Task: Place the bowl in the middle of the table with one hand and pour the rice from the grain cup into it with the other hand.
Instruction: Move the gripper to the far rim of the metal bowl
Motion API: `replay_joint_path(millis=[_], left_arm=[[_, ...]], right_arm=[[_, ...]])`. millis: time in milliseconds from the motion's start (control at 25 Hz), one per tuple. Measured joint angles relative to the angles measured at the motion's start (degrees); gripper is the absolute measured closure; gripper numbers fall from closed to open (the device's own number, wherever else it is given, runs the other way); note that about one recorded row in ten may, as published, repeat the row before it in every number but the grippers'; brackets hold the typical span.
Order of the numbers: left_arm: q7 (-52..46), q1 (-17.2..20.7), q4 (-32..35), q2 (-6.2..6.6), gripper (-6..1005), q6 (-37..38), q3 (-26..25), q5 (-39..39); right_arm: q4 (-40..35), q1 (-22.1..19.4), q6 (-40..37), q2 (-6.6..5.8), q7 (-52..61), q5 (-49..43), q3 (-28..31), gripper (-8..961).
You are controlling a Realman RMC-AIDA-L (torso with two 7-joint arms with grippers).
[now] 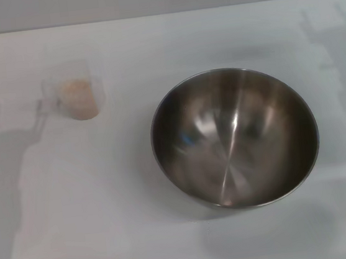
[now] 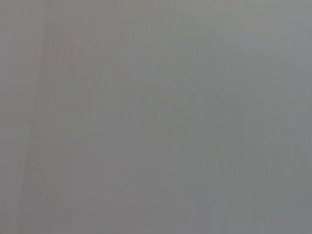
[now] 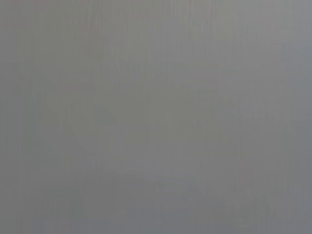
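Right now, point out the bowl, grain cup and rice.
steel mixing bowl (image 1: pixel 234 136), head view, inner bottom.
grain cup (image 1: pixel 93 76), head view, clear upper wall.
rice (image 1: pixel 79 99), head view, middle of the pile.

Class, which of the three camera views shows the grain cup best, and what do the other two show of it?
The head view. There the grain cup stands upright on the table, holding rice, left of the bowl. The left and right wrist views show only blank grey, with no cup at all.
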Motion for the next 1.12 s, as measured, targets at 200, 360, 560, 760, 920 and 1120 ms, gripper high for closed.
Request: replay_joint_path(millis=[200,360,560,760,920,1120], left_arm=[[0.0,0.2,-0.1,0.0,153,-0.1,0.1,0.0],[0.0,0.2,-0.1,0.0,154,-0.2,0.1,0.0],[-0.1,0.2,-0.1,-0.06,154,-0.3,0.1,0.0],[-0.1,0.2,-0.1,-0.09,155,-0.3,0.1,0.0],[-0.1,0.3,-0.1,-0.09,155,-0.1,0.1,0.0],[-0.1,0.3,0.0,-0.09,154,-0.1,0.1,0.0]], right_arm=[[0.0,0.0,0.0,-0.03,-0.1,-0.2,0.0,176],[0.0,0.1,-0.1,-0.04,-0.1,-0.2,-0.1,177],[0.9,-0.1,0.3,-0.05,0.5,-0.1,-0.2,177],[7.4,-2.2,4.2,-0.73,5.6,-2.6,-1.3,177],[19.4,-6.2,14.9,-3.27,10.7,-10.3,-1.2,176],[32.6,-9.9,28.9,-7.08,19.7,-23.0,-0.7,176]])
